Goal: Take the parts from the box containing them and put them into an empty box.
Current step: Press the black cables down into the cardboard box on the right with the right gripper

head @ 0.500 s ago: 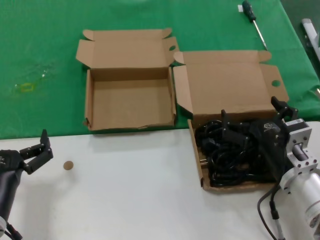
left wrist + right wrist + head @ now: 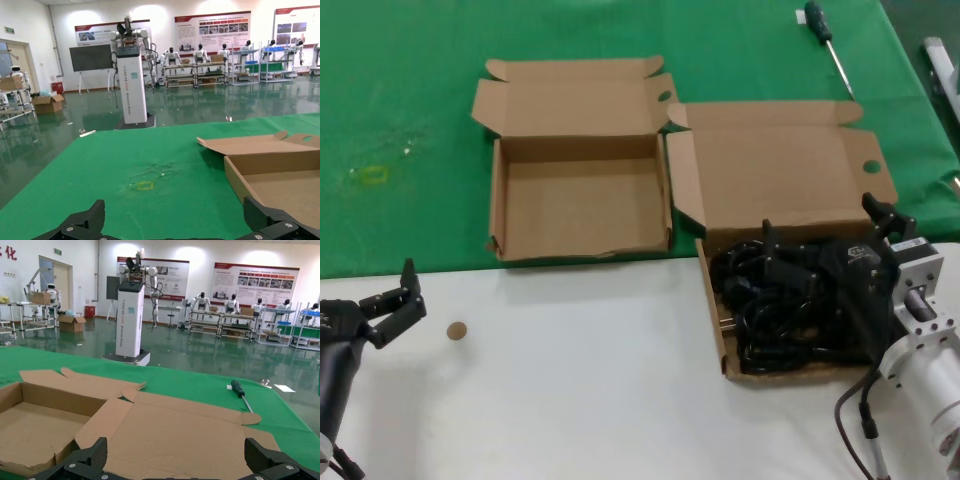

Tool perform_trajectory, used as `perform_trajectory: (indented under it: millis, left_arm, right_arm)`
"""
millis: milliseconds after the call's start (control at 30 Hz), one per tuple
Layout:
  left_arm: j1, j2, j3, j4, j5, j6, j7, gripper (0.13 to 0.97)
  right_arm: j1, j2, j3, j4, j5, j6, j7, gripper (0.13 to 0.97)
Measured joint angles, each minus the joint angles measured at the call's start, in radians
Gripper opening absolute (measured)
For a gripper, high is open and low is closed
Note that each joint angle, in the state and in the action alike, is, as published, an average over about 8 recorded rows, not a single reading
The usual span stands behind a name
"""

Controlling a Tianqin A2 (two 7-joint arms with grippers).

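Note:
The box containing the parts [image 2: 710,300] lies at the right, its broad lid [image 2: 775,170] folded back. Black tangled cable parts [image 2: 770,310] fill its tray. My right gripper [image 2: 818,218] hovers open just over those parts, nothing between its fingers; in the right wrist view it [image 2: 177,456] faces the broad lid [image 2: 175,430]. The empty box [image 2: 580,200] sits to the left of it on the green cloth, and shows too in the right wrist view [image 2: 30,427]. My left gripper [image 2: 390,292] rests open over the white table at the near left, short of the empty box [image 2: 280,175].
A screwdriver [image 2: 825,40] lies on the green cloth at the far right. A small brown disc [image 2: 456,330] sits on the white table near my left gripper. A yellow mark [image 2: 370,175] is on the cloth at the left.

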Motion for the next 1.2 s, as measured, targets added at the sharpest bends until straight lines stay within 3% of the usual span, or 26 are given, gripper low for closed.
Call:
perform_trajectory:
  millis: [400, 733, 967, 1100, 1200]
  left_arm:
    - [0.000, 0.000, 0.000, 0.000, 0.000, 0.000, 0.000, 0.941]
    - [0.000, 0.000, 0.000, 0.000, 0.000, 0.000, 0.000, 0.823]
    - [0.000, 0.000, 0.000, 0.000, 0.000, 0.000, 0.000, 0.675]
    - [0.000, 0.000, 0.000, 0.000, 0.000, 0.000, 0.000, 0.675]
    - [0.000, 0.000, 0.000, 0.000, 0.000, 0.000, -0.001, 0.591]
  right_arm:
    - [0.000, 0.004, -0.003, -0.002, 0.002, 0.005, 0.002, 0.966]
    - [0.004, 0.066, -0.040, -0.006, 0.024, 0.021, 0.021, 0.966]
    - [0.030, 0.166, -0.033, -0.012, 0.022, -0.074, 0.021, 0.966]
    - [0.054, 0.261, -0.032, -0.011, 0.016, -0.154, 0.031, 0.966]
    - [0.072, 0.335, -0.028, -0.008, 0.014, -0.225, 0.027, 0.966]
